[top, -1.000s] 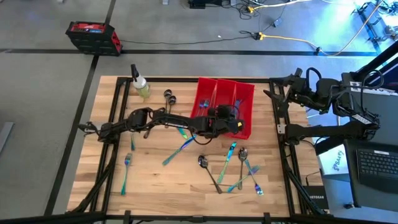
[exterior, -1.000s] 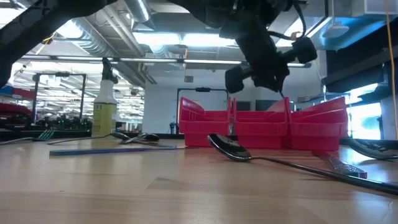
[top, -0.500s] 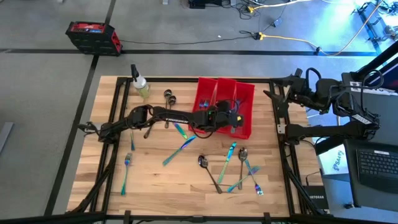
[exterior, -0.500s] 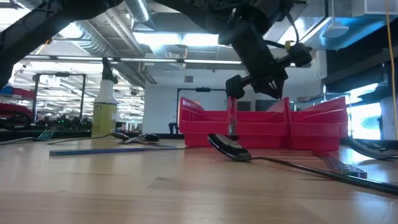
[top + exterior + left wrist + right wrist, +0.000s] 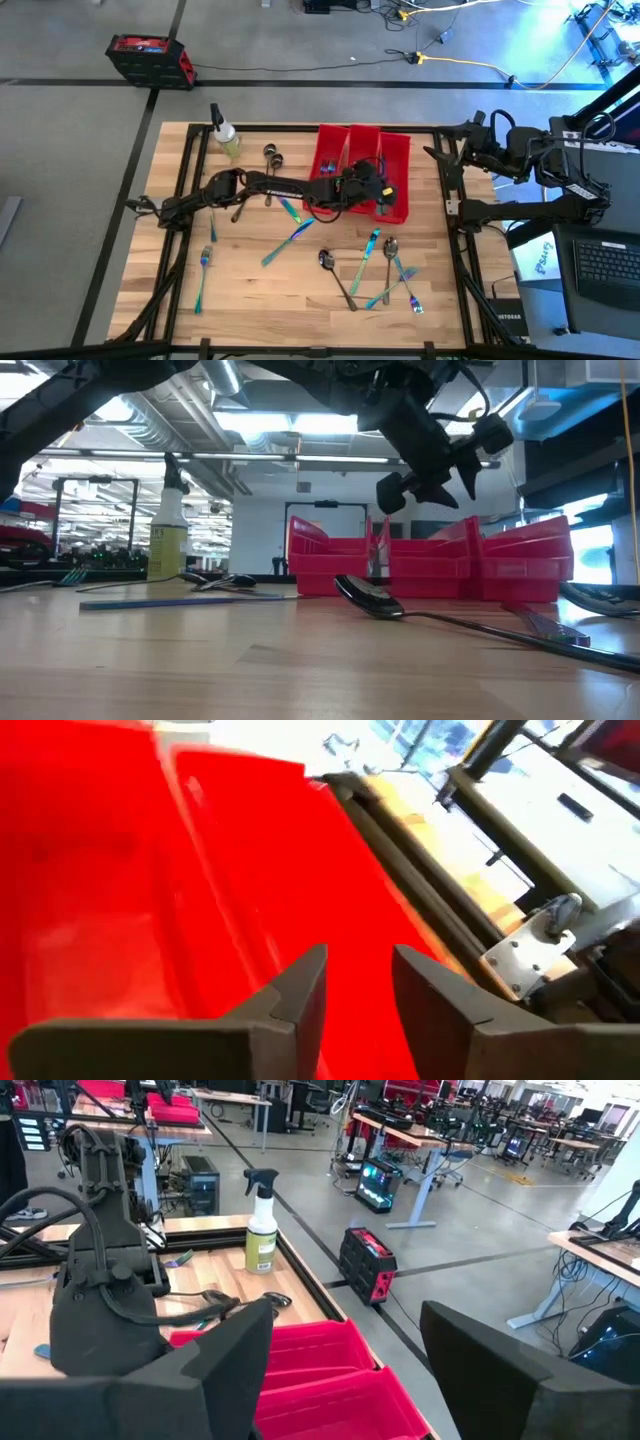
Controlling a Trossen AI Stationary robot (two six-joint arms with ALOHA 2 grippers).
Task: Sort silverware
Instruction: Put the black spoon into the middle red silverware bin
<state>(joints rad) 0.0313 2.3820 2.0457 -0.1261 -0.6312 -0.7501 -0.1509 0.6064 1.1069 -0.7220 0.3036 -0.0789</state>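
Three long red bins [image 5: 345,150] stand side by side at the table's far middle, also seen in the low view [image 5: 500,565]. My left gripper [image 5: 388,190] hangs open over the rightmost bin [image 5: 120,900], fingers [image 5: 300,990] apart with nothing between them. Iridescent silverware lies flat on the wood: a fork [image 5: 203,272] near left, a knife [image 5: 290,236] in the middle, and spoons and forks [image 5: 395,275] near the bins. A dark spoon [image 5: 370,598] lies close to the low camera. My right gripper [image 5: 440,145] waits open above the table's right rail.
A spray bottle with yellowish liquid [image 5: 226,137] stands at the far left of the table, with dark spoons [image 5: 272,155] beside it. Black frame rails run along the table's left and right sides. Bare wood [image 5: 260,300] lies at the near middle.
My left gripper has moved a little toward the table's right over the bins and turned, opening part way. In the low view the red bins have shifted slightly to the right and tilted.
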